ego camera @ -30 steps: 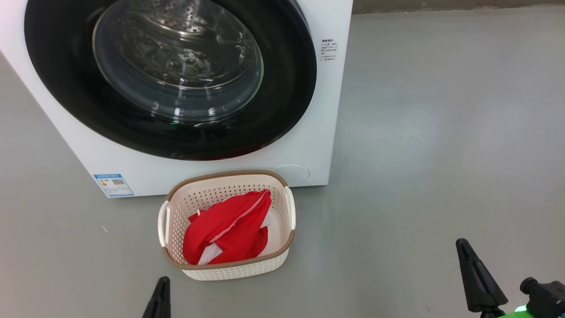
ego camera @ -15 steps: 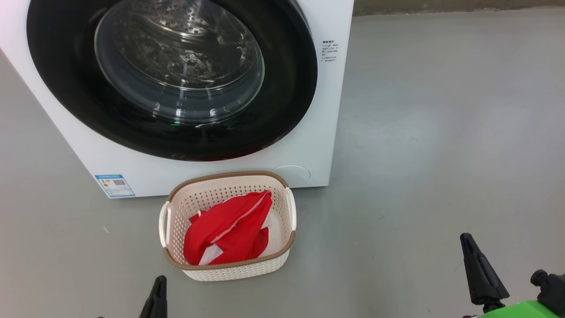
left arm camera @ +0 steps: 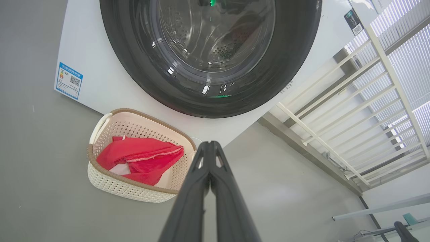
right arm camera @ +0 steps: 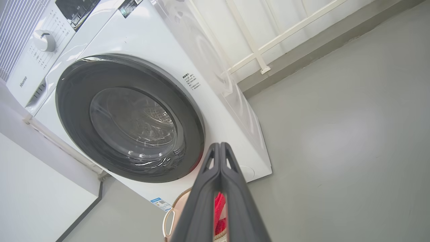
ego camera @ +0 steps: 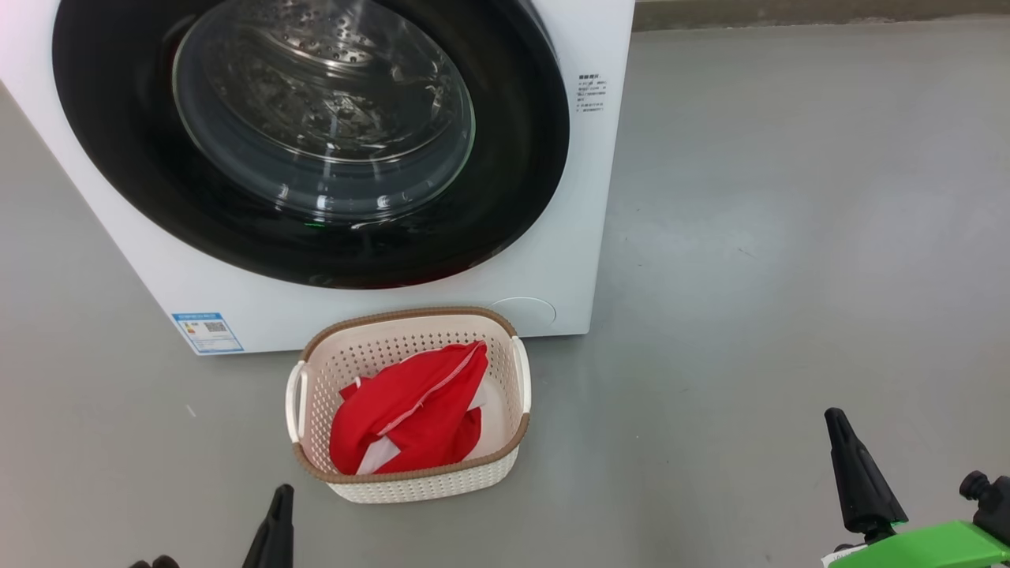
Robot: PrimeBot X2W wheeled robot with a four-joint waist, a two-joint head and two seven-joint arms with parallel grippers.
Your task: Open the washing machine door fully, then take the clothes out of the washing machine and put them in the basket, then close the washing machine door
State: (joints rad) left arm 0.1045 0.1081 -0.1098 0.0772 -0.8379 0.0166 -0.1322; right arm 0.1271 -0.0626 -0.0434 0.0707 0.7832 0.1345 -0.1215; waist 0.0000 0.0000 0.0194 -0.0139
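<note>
The clothes [ego camera: 406,410] are contained in the basket [ego camera: 410,483], a red bundle with white stripes heaped toward its left side. The basket is set on the grey floor [ego camera: 789,237] just in front of the washing machine [ego camera: 588,237], whose door [ego camera: 525,158] is seen shut, the perforated drum [ego camera: 316,87] showing through the glass. The left gripper [left arm camera: 210,144] and right gripper [right arm camera: 220,145] are clenched on nothing, apart from the basket.
</note>
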